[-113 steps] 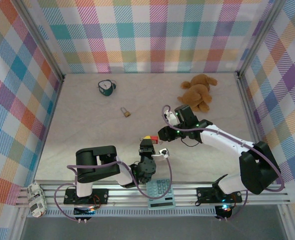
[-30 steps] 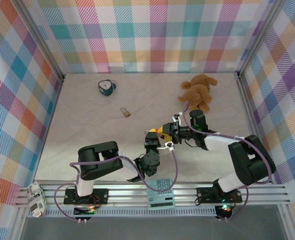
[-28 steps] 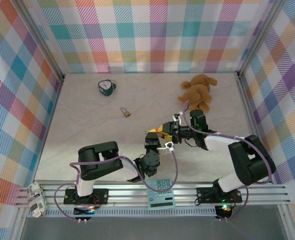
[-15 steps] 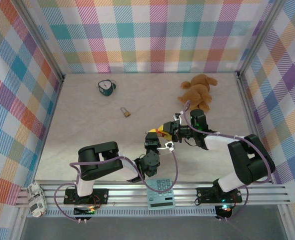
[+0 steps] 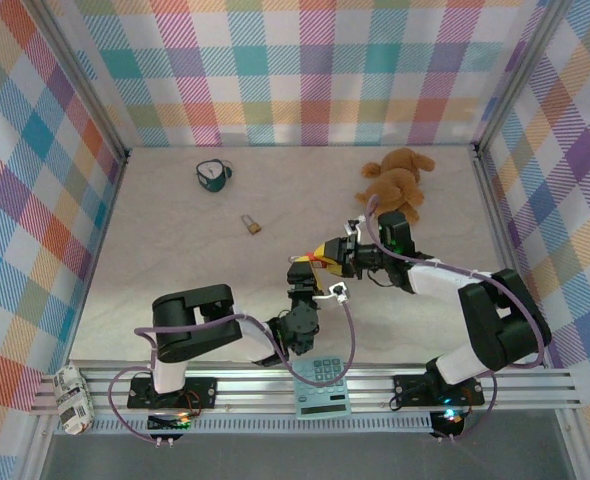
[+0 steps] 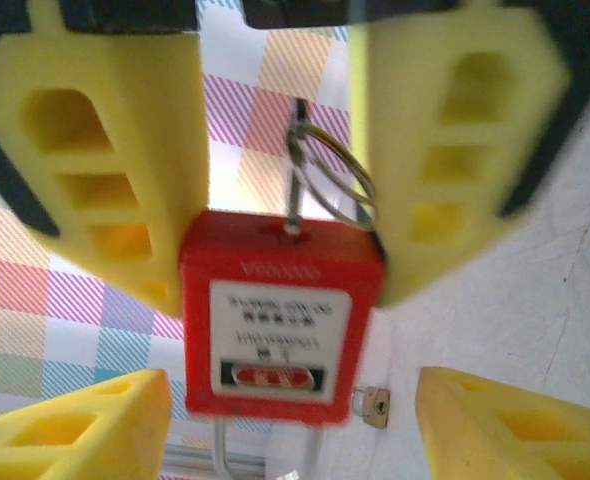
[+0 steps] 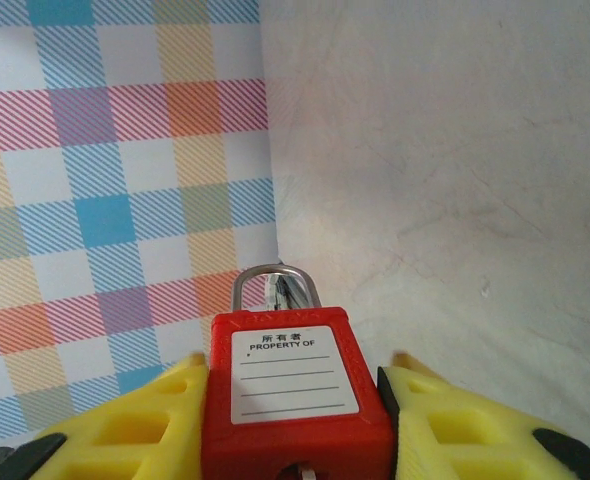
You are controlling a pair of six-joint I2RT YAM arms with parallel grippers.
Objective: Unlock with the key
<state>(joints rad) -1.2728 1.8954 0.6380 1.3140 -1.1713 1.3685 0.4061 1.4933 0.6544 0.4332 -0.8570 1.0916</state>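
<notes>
clamping the red padlock (image 7: 293, 395) above the table's (image 5: 175, 260) middle is the right gripper (image 7: 295, 365); the left gripper (image 6: 283, 235) is gaping at the shackle, opposite the inserted key (image 6: 295, 170): advise pinching its head squarely, missing the ring (image 6: 367, 180).

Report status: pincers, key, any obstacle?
Left pincer open at the shackle. Right pincer shut on the red padlock. Key sits in its keyhole. No obstacle seen.

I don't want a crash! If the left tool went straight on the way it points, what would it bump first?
Probably the red padlock, straight ahead, gripped by the right tool; how near is hard to tell.
</notes>
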